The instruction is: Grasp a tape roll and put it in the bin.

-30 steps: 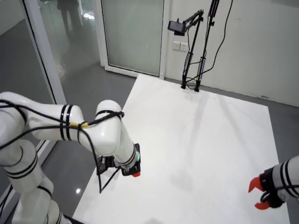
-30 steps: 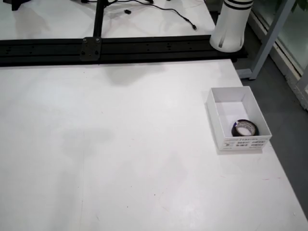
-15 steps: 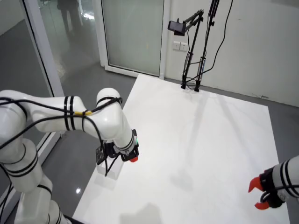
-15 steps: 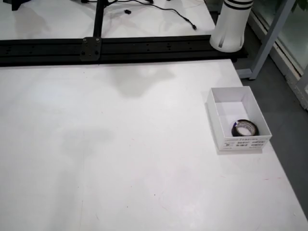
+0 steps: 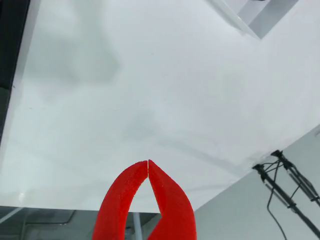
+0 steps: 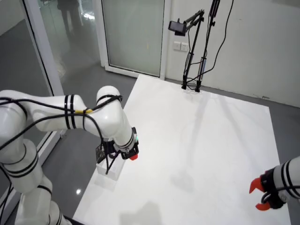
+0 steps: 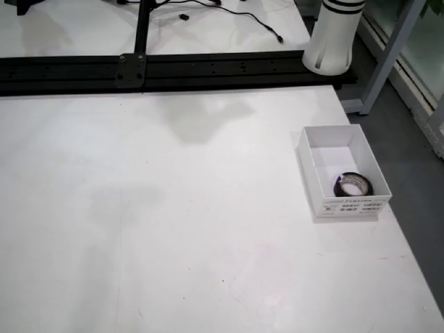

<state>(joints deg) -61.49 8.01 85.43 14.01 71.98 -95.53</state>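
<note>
We see the gripper [image 5: 148,162] with red fingertips pressed together, holding nothing, above bare table [image 5: 150,90]. Tape roll [image 7: 352,185] lies inside white bin [image 7: 307,156].

We see one tape roll [image 7: 352,185], dark with a pale inner ring, lying flat inside the bin [image 7: 309,166]. It sits in the bin's near right corner, seen from above. Bin: white, open-topped, rectangular, labelled front wall.
</note>
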